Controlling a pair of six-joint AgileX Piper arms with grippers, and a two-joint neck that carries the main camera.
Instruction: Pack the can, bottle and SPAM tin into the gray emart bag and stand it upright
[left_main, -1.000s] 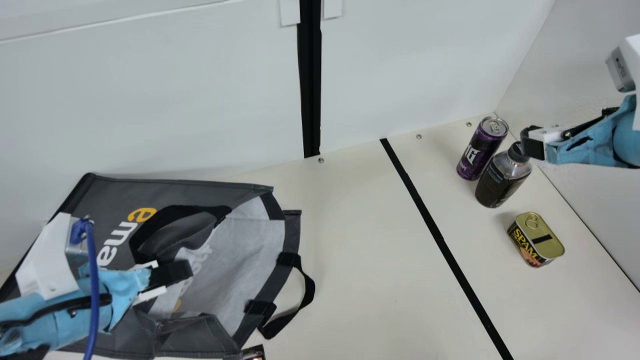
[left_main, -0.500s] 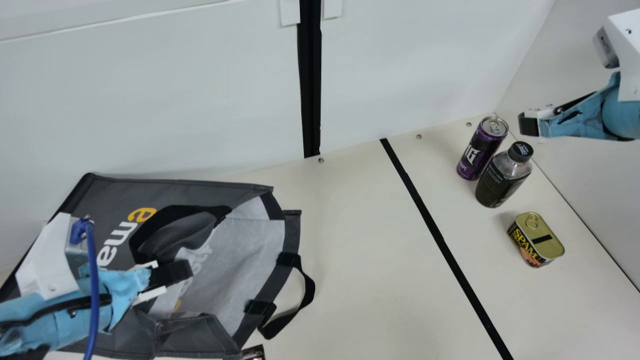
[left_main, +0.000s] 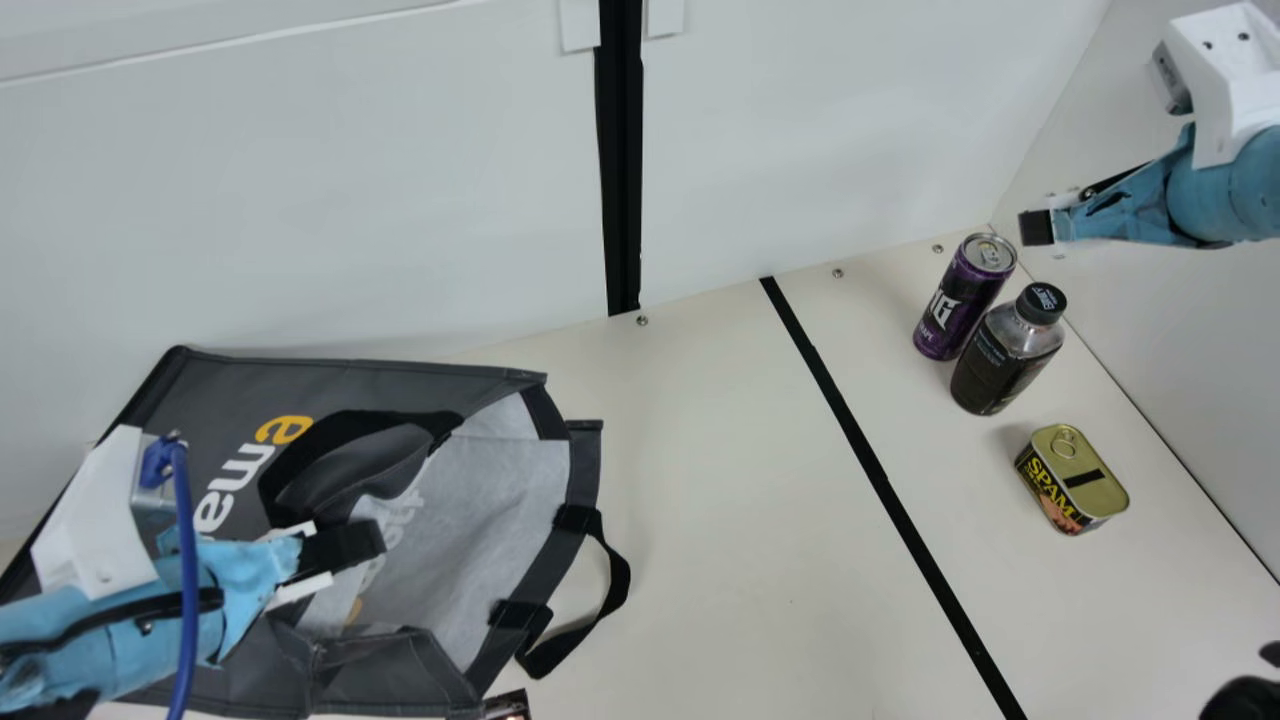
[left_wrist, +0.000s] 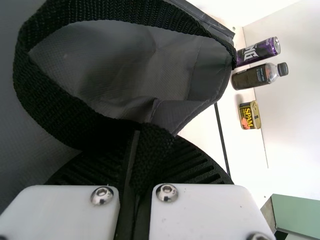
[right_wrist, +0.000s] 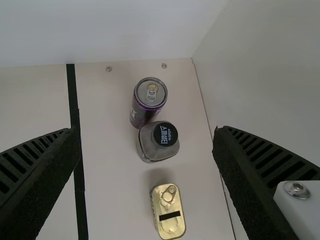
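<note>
Rising toward eleven o'clock in the main view, the spread right hand (left_main: 1037, 228) clears the unpacked bottle (left_main: 1003, 355); the left hand (left_main: 365, 542) pinches a bag strap (left_wrist: 55, 114).

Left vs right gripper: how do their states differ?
Hold: the left gripper is shut on the bag's black handle; the right gripper is open and holds nothing.
Place: the left gripper is over the gray bag; the right gripper is raised near the can and bottle.
Shared: both have black ribbed fingers.
</note>
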